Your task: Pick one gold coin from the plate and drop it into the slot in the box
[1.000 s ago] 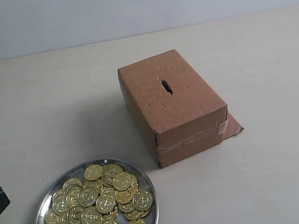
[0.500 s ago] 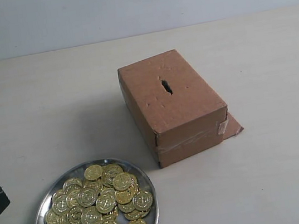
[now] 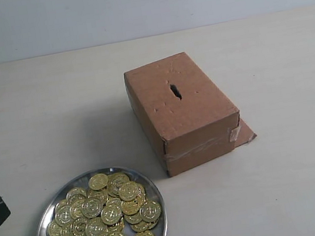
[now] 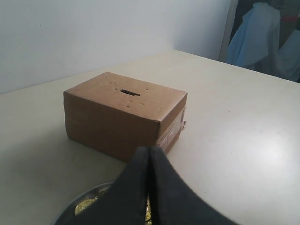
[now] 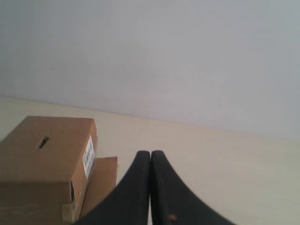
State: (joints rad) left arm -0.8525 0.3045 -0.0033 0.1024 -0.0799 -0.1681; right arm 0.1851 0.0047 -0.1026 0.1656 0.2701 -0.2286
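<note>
My left pincer (image 4: 149, 153) is pinched fully closed with nothing between its fingers, and it hangs near the plate (image 3: 50, 200). From the outside camera only its dark tip shows, at the left edge. The right pincer (image 5: 150, 155) is likewise pressed closed and empty. The plate sits on the table (image 3: 268, 66) heaped with gold coins (image 3: 102, 221), none lifted. The box (image 3: 198, 115) stands apart from the plate, further back and to the right, with the slot (image 3: 175, 91) dark in its top face.
</note>
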